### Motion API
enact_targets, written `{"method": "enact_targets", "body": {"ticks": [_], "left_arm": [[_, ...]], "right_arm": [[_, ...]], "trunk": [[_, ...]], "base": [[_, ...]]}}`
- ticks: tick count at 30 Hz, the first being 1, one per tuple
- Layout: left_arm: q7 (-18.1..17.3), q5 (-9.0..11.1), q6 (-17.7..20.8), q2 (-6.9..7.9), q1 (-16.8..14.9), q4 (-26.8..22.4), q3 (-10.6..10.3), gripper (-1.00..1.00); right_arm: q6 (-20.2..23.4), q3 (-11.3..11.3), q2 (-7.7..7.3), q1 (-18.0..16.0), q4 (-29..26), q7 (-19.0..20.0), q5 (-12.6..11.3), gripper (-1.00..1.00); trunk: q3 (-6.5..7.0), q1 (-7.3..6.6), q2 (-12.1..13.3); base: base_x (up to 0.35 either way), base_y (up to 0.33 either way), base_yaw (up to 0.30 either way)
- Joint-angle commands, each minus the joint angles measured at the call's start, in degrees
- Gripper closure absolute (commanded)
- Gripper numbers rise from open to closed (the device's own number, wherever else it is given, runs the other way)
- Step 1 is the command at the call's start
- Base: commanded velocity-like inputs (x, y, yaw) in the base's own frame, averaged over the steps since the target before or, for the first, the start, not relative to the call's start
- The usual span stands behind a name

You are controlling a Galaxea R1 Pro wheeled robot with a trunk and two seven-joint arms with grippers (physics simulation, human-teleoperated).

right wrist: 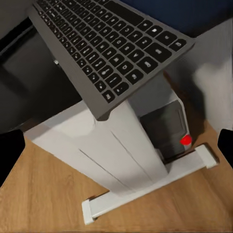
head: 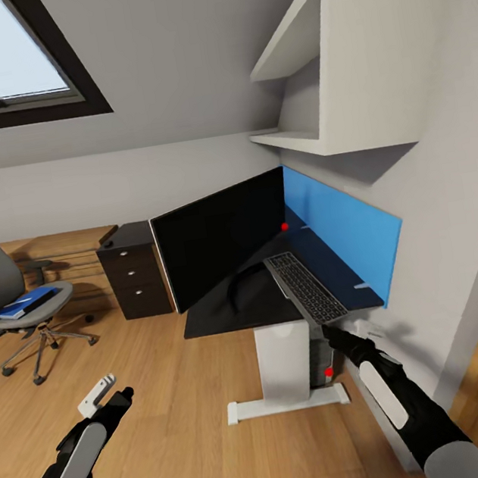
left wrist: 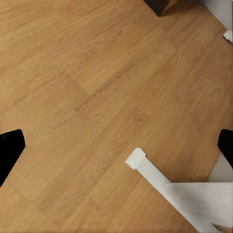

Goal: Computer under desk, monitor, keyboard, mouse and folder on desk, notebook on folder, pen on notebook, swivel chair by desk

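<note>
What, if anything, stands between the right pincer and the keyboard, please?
Nothing visible does. The right pincer is open just below the near end of the keyboard, which overhangs the front edge of the desk. Only open air lies between them.

Not much readable here, honestly. The keyboard [right wrist: 104,43] keys have pale legends, but they're way too blurry to make out more than a few letters. The folder [head: 28,302] on the swivel chair [head: 11,303] is too small to read anything on it. No brand marks legible on the monitor [head: 220,238] either.
</note>
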Motion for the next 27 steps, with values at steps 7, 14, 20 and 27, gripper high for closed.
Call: {"method": "enact_targets", "body": {"ticks": [7, 14, 20, 27], "left_arm": [[0.7, -2.9, 0.4, 0.06, 0.0, -3.6, -0.1, -1.00], [0.7, -3.3, 0.6, 0.06, 0.0, -4.2, -0.1, -1.00], [0.7, -3.3, 0.6, 0.06, 0.0, -4.2, -0.1, -1.00], [0.8, -3.1, 0.6, -0.38, 0.0, -4.0, -0.1, -1.00]], "right_arm": [[0.2, -2.1, -3.24, 0.0, 2.7, 1.4, -17.0, -1.00], [-1.5, -4.0, -4.67, 0.0, 3.3, 2.4, -39.4, -1.00], [-3.7, -4.8, -4.56, 0.0, 3.4, 2.3, -41.6, -1.00], [-6.5, -4.7, -2.98, -0.1, 3.2, 2.6, -41.2, -1.00]], "trunk": [[-0.78, 0.87, -1.6], [-2.04, 2.41, -4.4], [-3.12, 3.73, -6.9], [-4.37, 5.26, -9.7]], "base": [[-0.022, 0.000, 0.000], [-0.001, 0.000, 0.000], [0.000, 0.000, 0.000], [0.000, 0.000, 0.000]]}}
